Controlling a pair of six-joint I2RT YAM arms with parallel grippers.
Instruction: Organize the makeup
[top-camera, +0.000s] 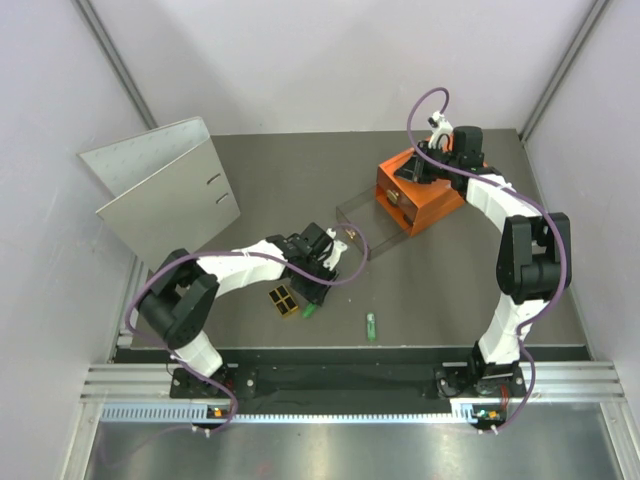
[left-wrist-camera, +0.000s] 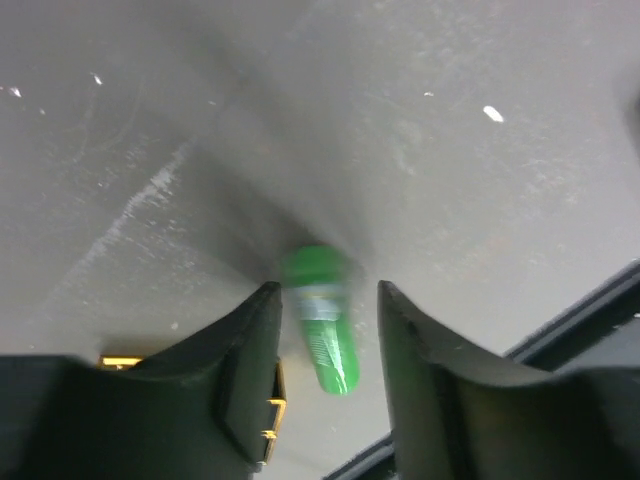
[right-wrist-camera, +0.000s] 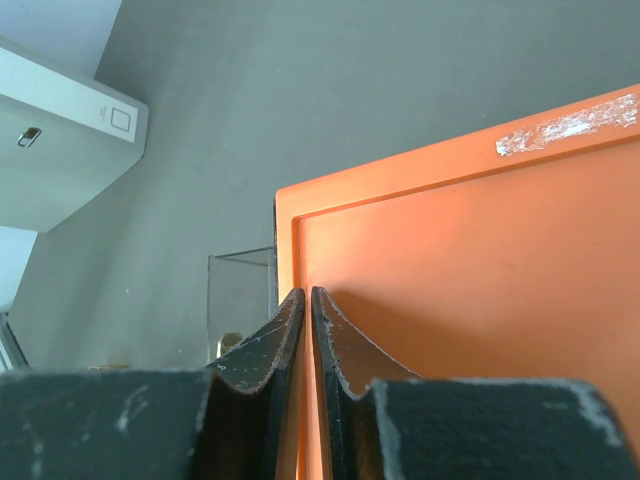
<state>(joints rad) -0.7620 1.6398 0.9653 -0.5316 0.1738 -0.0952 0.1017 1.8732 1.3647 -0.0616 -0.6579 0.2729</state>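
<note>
While the left fingers (left-wrist-camera: 262, 325) stand apart, straddling one slim, rounded green stick (left-wrist-camera: 322, 320) that lies on the matte grey desk (top-camera: 450, 300), a second green stick (top-camera: 371, 326) lies well apart to its right. One square black palette (top-camera: 284, 300), gold-edged with four pans, sits just beside the first stick. The right fingers (right-wrist-camera: 285, 325) are pressed nearly together, empty, over the smooth top of one orange drawer box (right-wrist-camera: 480, 280), its clear drawer (top-camera: 352, 228) pulled out. One grey binder (top-camera: 165, 190) occupies the far left.
</note>
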